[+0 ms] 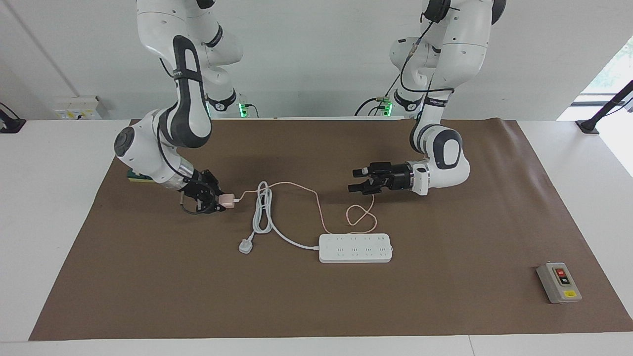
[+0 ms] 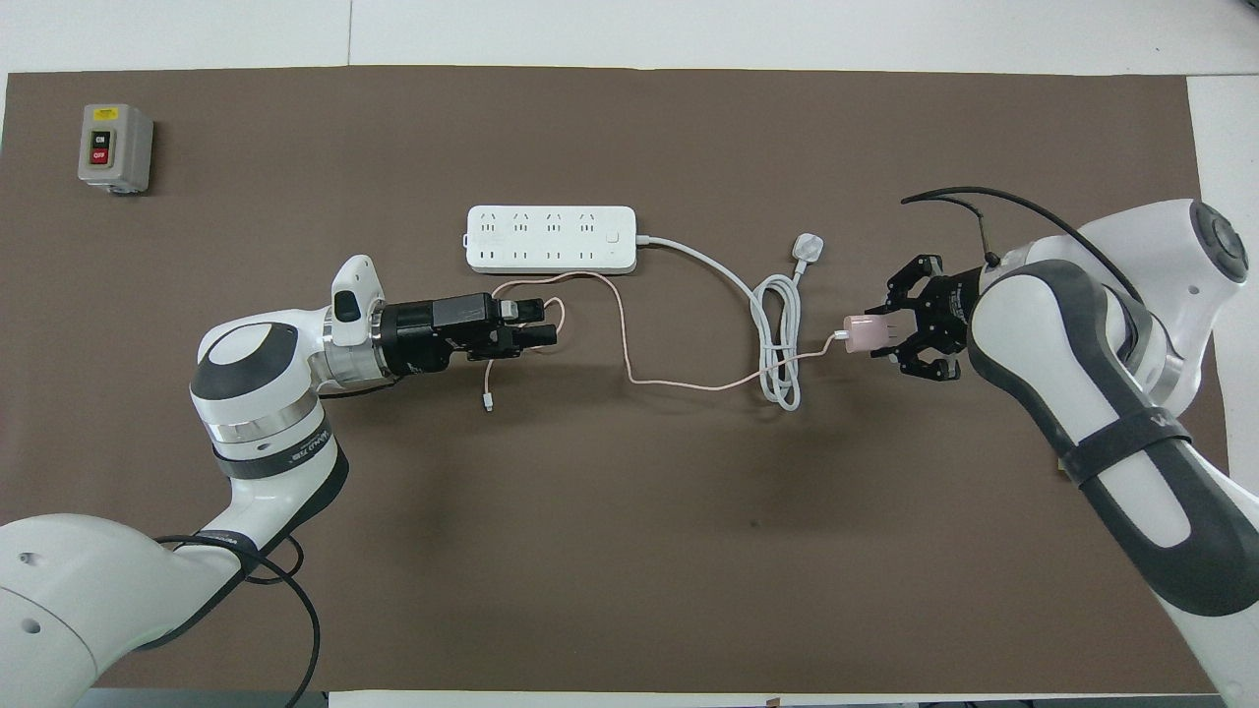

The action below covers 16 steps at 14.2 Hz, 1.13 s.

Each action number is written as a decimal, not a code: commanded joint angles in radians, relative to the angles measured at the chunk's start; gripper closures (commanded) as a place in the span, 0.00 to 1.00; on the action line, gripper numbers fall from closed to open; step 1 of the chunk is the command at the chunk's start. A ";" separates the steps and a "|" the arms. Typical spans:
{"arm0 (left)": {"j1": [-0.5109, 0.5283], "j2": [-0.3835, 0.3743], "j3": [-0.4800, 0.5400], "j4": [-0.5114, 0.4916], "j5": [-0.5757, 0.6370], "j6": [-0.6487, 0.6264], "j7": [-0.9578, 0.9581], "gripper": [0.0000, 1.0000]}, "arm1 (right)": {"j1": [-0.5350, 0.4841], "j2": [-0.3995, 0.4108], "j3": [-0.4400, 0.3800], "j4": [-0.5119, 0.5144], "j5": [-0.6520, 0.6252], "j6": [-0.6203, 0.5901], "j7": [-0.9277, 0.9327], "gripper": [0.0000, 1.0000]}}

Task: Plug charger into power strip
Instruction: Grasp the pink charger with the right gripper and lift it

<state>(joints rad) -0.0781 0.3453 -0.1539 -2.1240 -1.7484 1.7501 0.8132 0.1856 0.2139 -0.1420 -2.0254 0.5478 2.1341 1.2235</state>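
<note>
The pale-pink charger (image 1: 227, 200) (image 2: 865, 334) is held low over the brown mat, toward the right arm's end of the table, with my right gripper (image 1: 218, 201) (image 2: 884, 335) shut on it. Its thin pink cable (image 1: 319, 210) (image 2: 629, 346) trails across the mat to a loop beside the white power strip (image 1: 355, 248) (image 2: 551, 239). The strip lies flat, farther from the robots than both grippers. My left gripper (image 1: 352, 181) (image 2: 547, 325) hovers open over the cable's loop, holding nothing.
The strip's thick white cord (image 1: 262, 212) (image 2: 782, 339) lies coiled between charger and strip, ending in a three-pin plug (image 1: 246, 245) (image 2: 809, 246). A grey switch box (image 1: 559, 283) (image 2: 115, 147) sits at the left arm's end. A green block (image 1: 133, 177) lies under the right arm.
</note>
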 commanded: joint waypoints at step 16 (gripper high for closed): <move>-0.011 0.037 0.013 0.029 -0.019 -0.017 0.052 0.00 | 0.346 -0.027 0.002 0.131 0.089 0.061 0.428 1.00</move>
<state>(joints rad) -0.0781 0.3645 -0.1530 -2.1118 -1.7486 1.7474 0.8454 0.5019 0.1737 -0.1389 -1.9276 0.6363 2.1842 1.6028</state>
